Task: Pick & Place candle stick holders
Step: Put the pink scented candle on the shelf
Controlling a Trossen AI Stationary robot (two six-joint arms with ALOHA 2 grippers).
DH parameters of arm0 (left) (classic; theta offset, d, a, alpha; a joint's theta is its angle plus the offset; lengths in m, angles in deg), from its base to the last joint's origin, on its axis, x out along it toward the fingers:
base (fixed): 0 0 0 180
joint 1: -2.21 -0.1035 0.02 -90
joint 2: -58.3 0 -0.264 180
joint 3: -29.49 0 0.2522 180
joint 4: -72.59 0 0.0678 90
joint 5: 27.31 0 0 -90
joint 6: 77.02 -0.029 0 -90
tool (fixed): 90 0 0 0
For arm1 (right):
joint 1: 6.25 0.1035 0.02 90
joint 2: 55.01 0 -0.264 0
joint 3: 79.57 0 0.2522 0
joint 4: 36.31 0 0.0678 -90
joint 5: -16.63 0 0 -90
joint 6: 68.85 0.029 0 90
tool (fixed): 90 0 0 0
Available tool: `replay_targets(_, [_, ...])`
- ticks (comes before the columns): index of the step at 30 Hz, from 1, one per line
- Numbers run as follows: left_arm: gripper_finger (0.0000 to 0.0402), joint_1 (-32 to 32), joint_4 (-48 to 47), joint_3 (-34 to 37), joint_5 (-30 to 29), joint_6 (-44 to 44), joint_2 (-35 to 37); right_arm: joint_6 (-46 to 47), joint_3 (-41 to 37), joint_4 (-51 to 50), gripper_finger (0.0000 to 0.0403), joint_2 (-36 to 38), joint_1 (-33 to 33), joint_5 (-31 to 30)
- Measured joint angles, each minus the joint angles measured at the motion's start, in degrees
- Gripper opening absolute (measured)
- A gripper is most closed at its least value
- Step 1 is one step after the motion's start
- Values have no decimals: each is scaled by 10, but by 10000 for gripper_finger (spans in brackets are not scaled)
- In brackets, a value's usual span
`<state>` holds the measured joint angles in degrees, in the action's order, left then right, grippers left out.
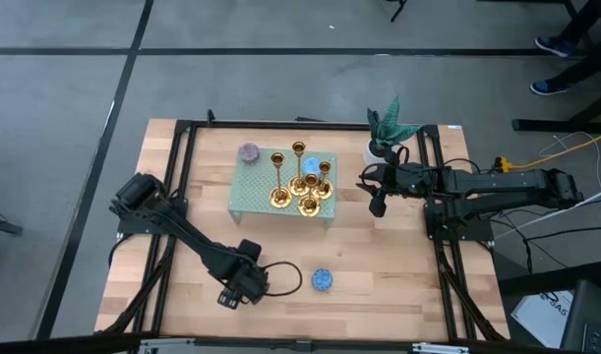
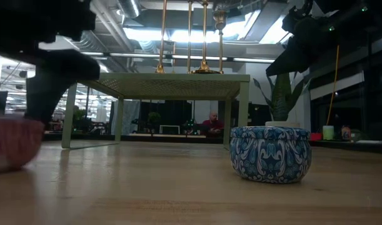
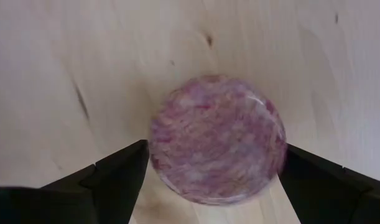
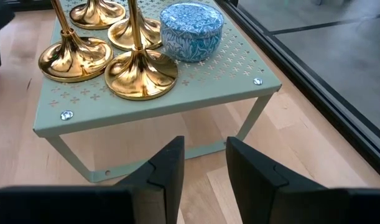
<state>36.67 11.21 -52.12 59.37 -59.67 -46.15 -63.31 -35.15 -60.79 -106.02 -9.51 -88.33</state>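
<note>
Grey floor [image 1: 64,147]; bright ceiling lights [image 2: 178,34] overhead.

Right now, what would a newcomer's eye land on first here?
The cluster of gold candle stick holders standing on the pale green perforated stand at the table's far middle. Next, the left gripper open around a pink speckled candle near the front edge, beside a blue patterned candle.

Gold candle stick holders [image 4: 140,73], pale-green shelf [image 4: 239,74], blue-patterned candle [image 4: 191,23].

light wooden table [image 1: 379,265]; directly on it a pale green perforated stand [image 1: 243,197], blue tin [image 1: 322,280] beside left gripper [image 1: 243,288], potted plant [image 1: 384,138] behind right gripper [image 1: 376,187].
</note>
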Motion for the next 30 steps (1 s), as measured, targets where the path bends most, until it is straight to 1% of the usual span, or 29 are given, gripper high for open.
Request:
replay_targets(5, [340, 0, 11, 0, -17, 5, -1, 0, 0, 0, 122, 0, 0, 0])
replay_targets(11, [340, -1, 46, 0, -20, 5, -1, 0, 0, 1, 122, 0, 0, 0])
replay_targets(15, [339, -1, 50, 0, -19, 9, -1, 0, 0, 1, 122, 0, 0, 0])
replay_targets(19, [323, -1, 50, 0, -17, 10, -1, 0, 0, 1, 122, 0, 0, 0])
replay_targets(24, [283, -1, 31, -1, -17, 10, 0, 0, 0, 1, 122, 0, 0, 0])
replay_targets(30, [282, -1, 20, -1, -17, 10, 0, 0, 0, 1, 122, 0, 0, 0])
